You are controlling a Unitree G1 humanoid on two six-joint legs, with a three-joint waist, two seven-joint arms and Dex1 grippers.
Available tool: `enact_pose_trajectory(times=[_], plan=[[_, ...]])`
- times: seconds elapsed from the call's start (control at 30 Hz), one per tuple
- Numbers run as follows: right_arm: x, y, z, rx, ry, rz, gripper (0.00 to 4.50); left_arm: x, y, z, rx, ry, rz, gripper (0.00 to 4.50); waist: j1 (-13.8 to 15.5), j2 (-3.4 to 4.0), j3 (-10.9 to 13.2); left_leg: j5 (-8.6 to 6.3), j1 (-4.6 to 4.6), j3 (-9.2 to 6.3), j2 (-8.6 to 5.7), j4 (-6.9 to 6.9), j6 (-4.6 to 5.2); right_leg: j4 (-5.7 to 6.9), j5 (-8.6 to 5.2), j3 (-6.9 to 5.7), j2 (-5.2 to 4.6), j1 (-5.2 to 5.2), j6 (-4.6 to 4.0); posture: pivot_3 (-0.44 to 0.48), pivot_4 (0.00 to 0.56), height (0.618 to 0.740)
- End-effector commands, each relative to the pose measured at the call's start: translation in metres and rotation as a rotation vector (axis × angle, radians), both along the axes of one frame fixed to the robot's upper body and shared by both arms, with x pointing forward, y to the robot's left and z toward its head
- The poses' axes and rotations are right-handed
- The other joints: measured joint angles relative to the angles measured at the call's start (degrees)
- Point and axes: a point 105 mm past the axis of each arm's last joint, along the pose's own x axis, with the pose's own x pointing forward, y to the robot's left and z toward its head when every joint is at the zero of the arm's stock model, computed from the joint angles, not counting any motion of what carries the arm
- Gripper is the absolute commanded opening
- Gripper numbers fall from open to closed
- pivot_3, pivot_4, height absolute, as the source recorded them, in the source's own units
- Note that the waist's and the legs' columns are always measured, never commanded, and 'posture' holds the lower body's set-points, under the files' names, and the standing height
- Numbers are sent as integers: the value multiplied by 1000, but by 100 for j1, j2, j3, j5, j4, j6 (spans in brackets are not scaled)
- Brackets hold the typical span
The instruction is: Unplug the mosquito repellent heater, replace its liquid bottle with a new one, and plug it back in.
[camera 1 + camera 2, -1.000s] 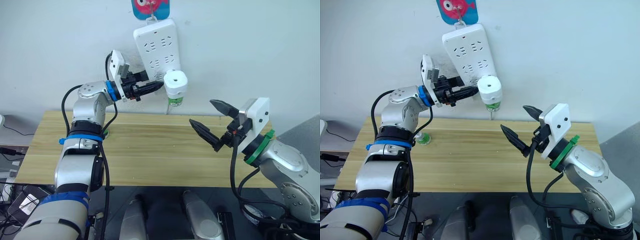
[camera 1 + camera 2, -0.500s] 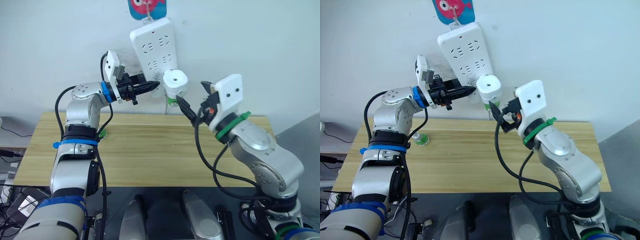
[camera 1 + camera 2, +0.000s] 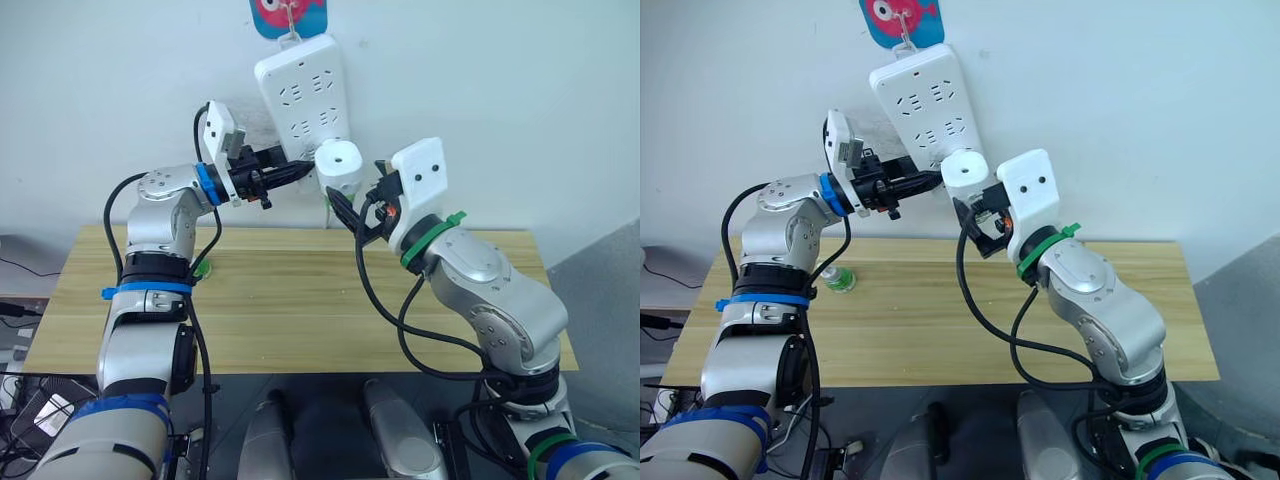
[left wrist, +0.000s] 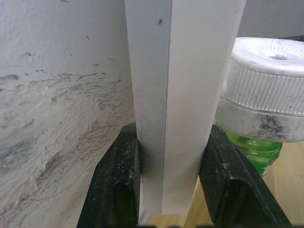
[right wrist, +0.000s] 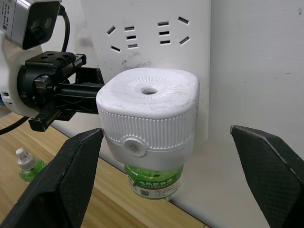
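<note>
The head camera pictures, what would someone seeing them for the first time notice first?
The white mosquito repellent heater, plugged into the wall power strip with its green liquid bottle beneath, sits between both arms. The left pincer clamps the strip's lower edge, while the right pincer is open with its fingers on either side of the heater. A capped green bottle stands on the wooden table near the left arm.

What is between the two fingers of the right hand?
The mosquito repellent heater, plugged into the power strip, sits between the right hand's open fingers without touching them, in the right wrist view.
</note>
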Motion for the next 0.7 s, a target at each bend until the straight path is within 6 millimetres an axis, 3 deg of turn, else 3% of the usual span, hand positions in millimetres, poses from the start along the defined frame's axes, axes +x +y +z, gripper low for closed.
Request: enact_pose_trajectory(times=[0.03, 0.23, 0.7], plan=[[-5, -12, 14, -7, -58, -11, 4500, -8, -10, 5, 17, -38, -57, 1295, 0, 0, 0, 0, 0, 0, 0, 1, 0, 2, 0, 0, 0, 0, 0, -341, 321, 724], [-14, -20, 14, -25, -30, 42, 4500, -8, -9, 4, 21, -39, -53, 1295, 11, 0, 0, -1, -14, -14, 0, 2, 0, -4, 0, -15, -1, -4, 0, -345, 318, 724], [-15, 1, 10, 67, -1, -9, 4500, -9, -10, 5, 30, -42, -60, 1295, 9, 1, -1, 0, -41, -52, -2, 10, 0, -1, 0, -51, 0, -13, -2, -343, 305, 724]])
